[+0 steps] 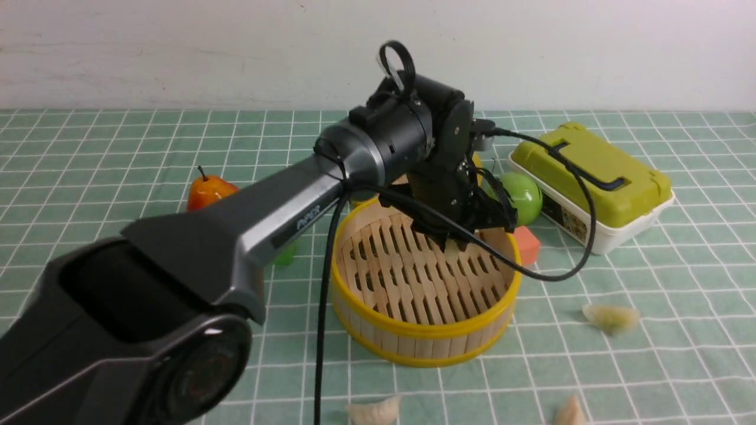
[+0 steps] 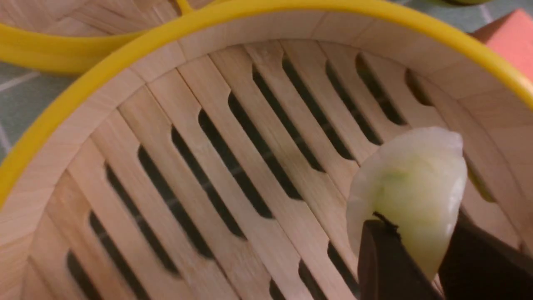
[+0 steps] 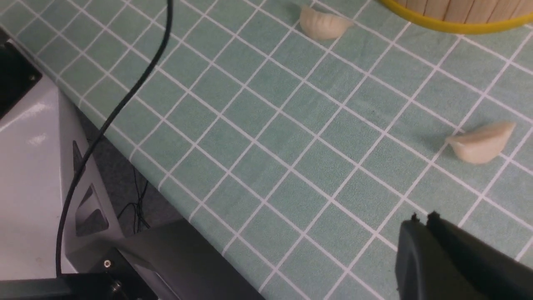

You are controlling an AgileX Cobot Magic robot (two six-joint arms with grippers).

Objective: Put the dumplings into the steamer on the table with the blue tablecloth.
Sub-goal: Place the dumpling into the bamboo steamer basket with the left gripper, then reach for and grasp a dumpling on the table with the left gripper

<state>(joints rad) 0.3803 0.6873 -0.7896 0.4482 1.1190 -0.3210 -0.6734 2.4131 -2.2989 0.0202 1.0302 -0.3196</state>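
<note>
On the left of the table (image 1: pixel 71 277), over the blue tablecloth (image 1: pixel 88 147), we are seeing an orange toy fruit (image 1: pixel 209 190) behind the left arm (image 1: pixel 283 218), which is reaching forward over the steamer (image 1: pixel 422 339) in the middle. The left gripper (image 1: pixel 453 241) is pinching the held dumpling (image 1: pixel 452 251) between its tips, inside the basket's wall and toward the far right of the slatted floor. Whether it is touching the slats, we cannot tell. Moving right, a green apple (image 1: pixel 522 198), an orange-red block (image 1: pixel 527 245) and a green-lidded box (image 1: pixel 590 177) are sitting beyond the steamer. We are judging the task as barely begun. The floor is showing bare, nothing is lying loose in it, and three pieces are resting on the cloth: the near-middle dumpling (image 1: pixel 373 410), the near-right dumpling (image 1: pixel 570 412) and the right-hand dumpling (image 1: pixel 611 319). The left wrist view is giving us what the front view is hiding: translucent skin over green filling, gripped at one end. Only the right wrist view is showing the right gripper (image 3: pixel 424 217), tips nearly together with nothing between them, hovering over the cloth near two loose dumplings.
</note>
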